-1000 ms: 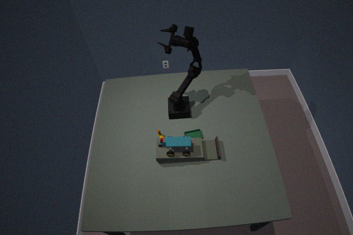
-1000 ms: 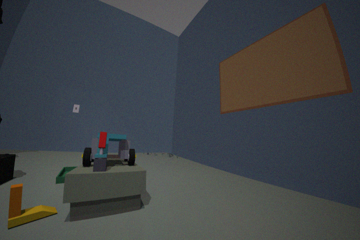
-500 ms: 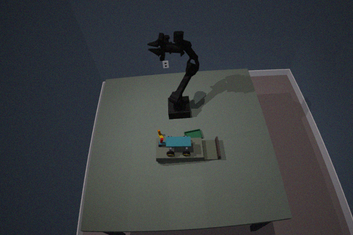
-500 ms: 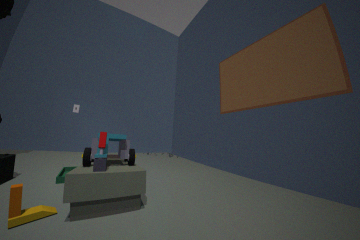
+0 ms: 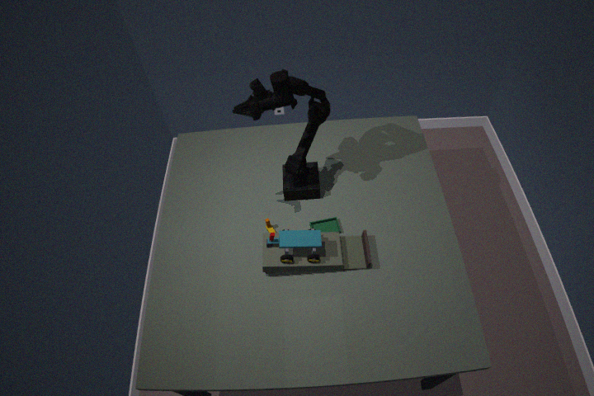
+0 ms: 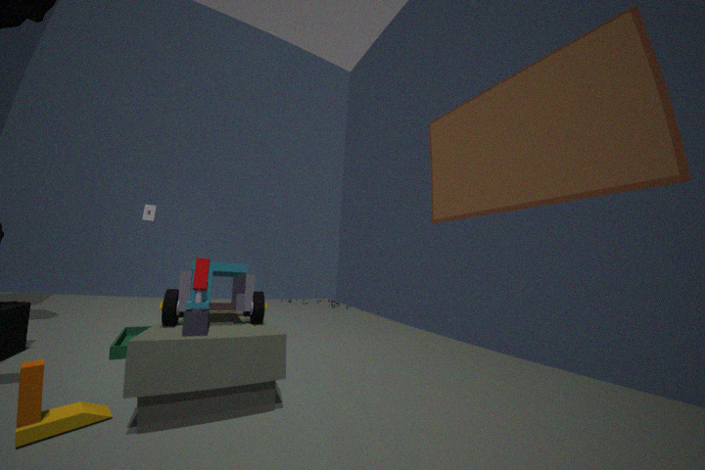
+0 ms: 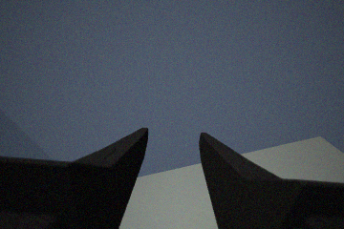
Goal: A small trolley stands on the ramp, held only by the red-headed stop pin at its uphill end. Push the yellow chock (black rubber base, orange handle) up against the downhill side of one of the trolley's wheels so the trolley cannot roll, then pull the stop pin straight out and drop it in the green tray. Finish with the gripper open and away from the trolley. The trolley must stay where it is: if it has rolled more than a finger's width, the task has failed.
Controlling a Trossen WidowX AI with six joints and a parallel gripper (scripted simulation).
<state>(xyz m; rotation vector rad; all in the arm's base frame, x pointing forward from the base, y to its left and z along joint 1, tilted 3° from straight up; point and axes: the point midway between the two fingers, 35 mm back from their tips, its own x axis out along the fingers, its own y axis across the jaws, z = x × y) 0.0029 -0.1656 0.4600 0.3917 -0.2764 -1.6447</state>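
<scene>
The blue trolley [image 5: 299,238] [image 6: 230,269] stands on the ramp [image 5: 271,257] [image 6: 204,362], all its visible wheels on the surface. The red-headed stop pin [image 5: 271,236] [image 6: 201,273] stands upright in its holder at the trolley's uphill end. The yellow chock [image 5: 271,230] [image 6: 68,419], with its upright orange handle, lies on the table beside the ramp's uphill end, apart from the wheels. The green tray [image 5: 323,219] [image 6: 117,352] is beside the ramp on the arm's side. My gripper [image 5: 233,110] [image 7: 174,135] is partly open and empty, high up and far from all of these.
The arm's black base [image 5: 301,187] [image 6: 1,332] stands on the table [image 5: 307,327] behind the chock and tray. A brown end board [image 5: 366,249] stands at the ramp's downhill end. The wrist view shows wall and a table corner [image 7: 285,159].
</scene>
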